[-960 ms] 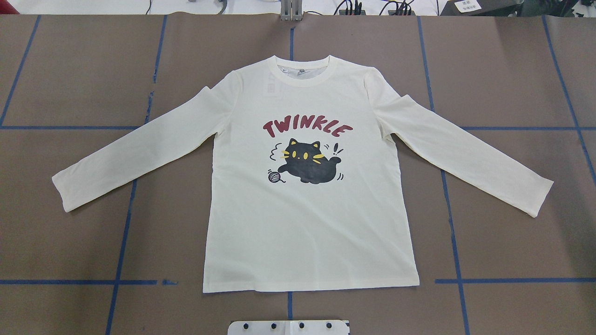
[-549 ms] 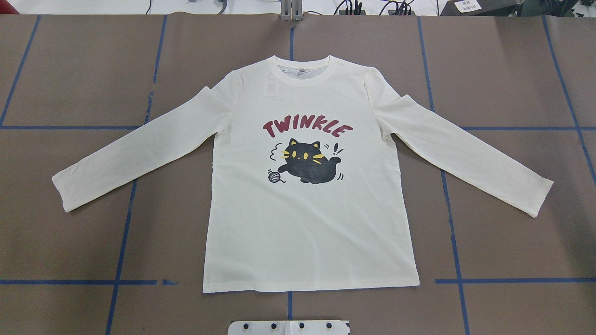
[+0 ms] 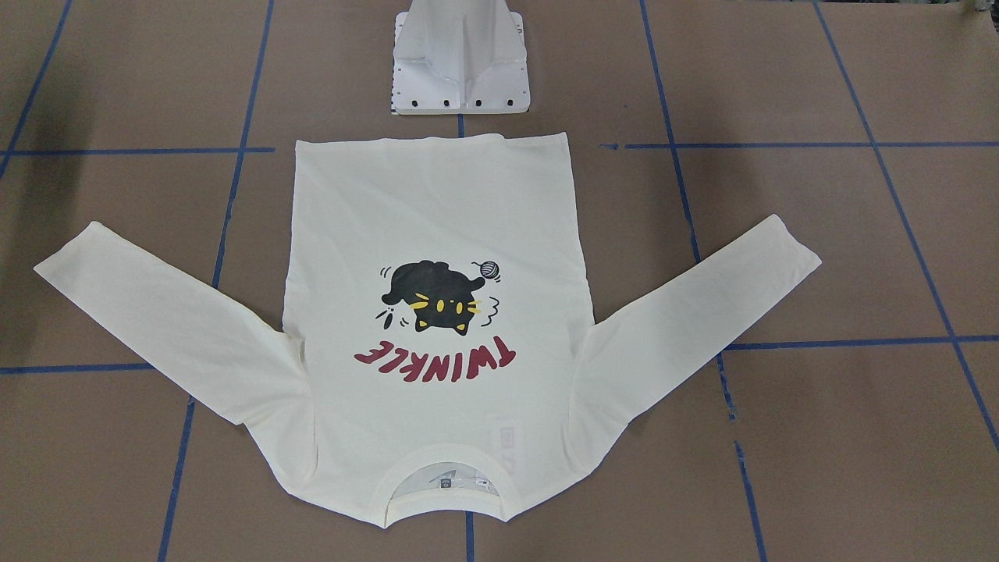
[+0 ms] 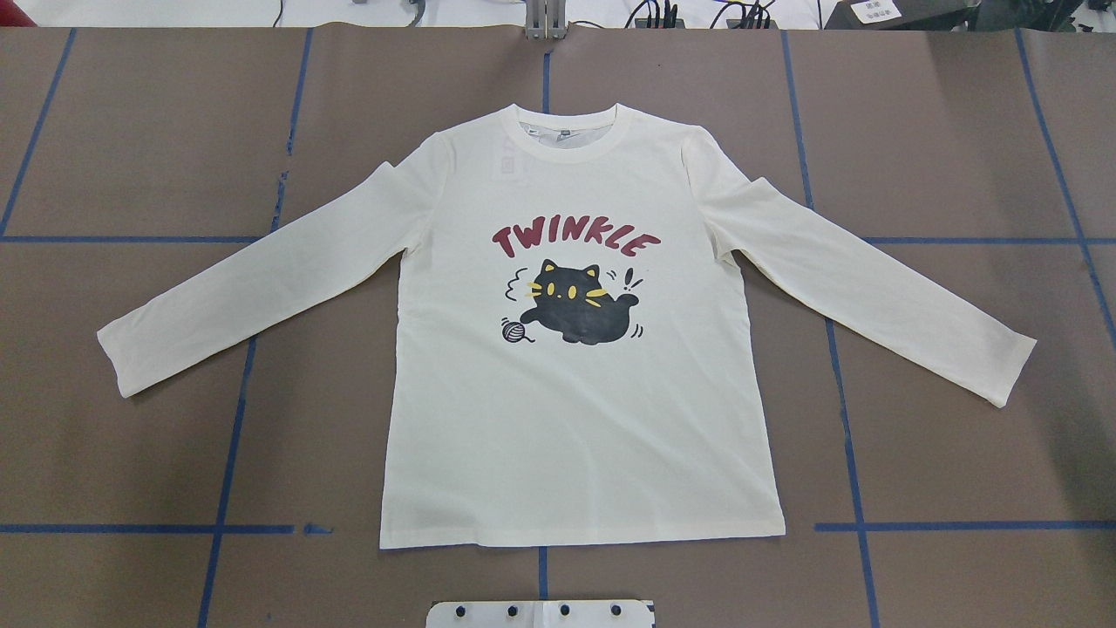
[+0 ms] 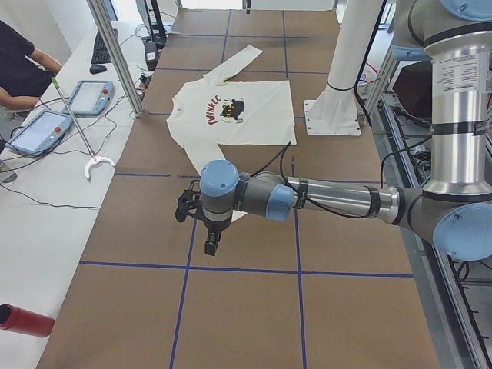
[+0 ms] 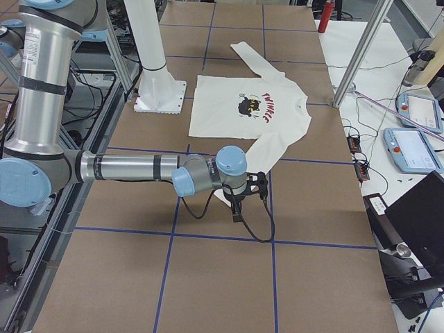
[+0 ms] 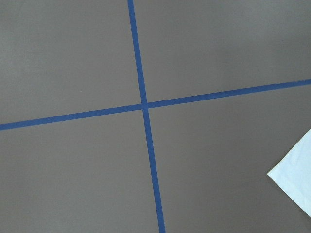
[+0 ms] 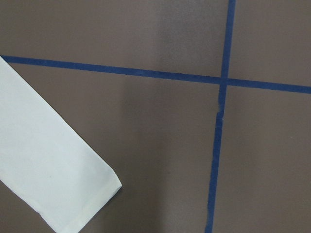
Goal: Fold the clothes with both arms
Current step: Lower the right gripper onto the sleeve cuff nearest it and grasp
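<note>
One T-shirt (image 4: 575, 419); two arms, the left arm (image 5: 338, 201) and the right arm (image 6: 132, 168); one white pedestal (image 3: 460, 62); two handheld screens (image 5: 88, 96).

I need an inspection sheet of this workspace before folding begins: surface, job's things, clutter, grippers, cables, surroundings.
Surface: brown table with a blue tape grid, flat.
Job's things: T-shirt lies flat, print up, both sleeves spread, unfolded.
Clutter: nothing seen by the shirt.
Grippers: left gripper and right gripper hang over bare table beyond the cuffs, not touching the shirt; open or shut cannot be told.
Cables: black cable loops low under the right wrist.
Surroundings: white pedestal base; side bench with tablets; a person sits there.
</note>
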Motion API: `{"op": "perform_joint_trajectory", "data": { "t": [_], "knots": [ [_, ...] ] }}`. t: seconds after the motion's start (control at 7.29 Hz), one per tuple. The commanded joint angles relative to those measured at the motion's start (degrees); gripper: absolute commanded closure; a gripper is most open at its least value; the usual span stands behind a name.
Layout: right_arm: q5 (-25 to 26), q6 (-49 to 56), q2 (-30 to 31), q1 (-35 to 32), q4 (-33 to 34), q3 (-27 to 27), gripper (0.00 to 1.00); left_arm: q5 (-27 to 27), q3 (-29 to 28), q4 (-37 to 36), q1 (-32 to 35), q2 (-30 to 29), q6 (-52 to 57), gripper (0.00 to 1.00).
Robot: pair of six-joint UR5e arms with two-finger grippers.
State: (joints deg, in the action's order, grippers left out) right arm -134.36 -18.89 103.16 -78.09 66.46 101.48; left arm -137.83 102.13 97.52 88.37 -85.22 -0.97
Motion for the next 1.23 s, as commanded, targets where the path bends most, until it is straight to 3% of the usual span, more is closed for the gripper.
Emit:
{"op": "perform_joint_trajectory", "data": {
  "t": [0.0, 0.27, 0.55, 1.1],
  "knots": [
    [1.12, -13.33, 2.31, 6.88, -11.42, -0.31, 0.0, -3.65, 0.44, 0.21, 0.05, -0.38, 0.0, 0.0],
    [8.19, -13.89, -1.44, 15.55, -11.79, -2.75, 0.0, -3.15, 0.61, 2.3, 0.05, -0.21, 0.0, 0.0],
    [8.42, -18.87, -6.55, 17.95, -11.97, -8.47, 0.0, -3.15, 0.62, 3.11, 0.05, -0.29, -0.09, 0.0],
    [6.93, -21.97, -3.07, 19.81, -15.28, -8.31, 0.0, -3.67, 0.88, 3.11, 0.05, 0.14, 0.0, 0.0]
  ]
}}
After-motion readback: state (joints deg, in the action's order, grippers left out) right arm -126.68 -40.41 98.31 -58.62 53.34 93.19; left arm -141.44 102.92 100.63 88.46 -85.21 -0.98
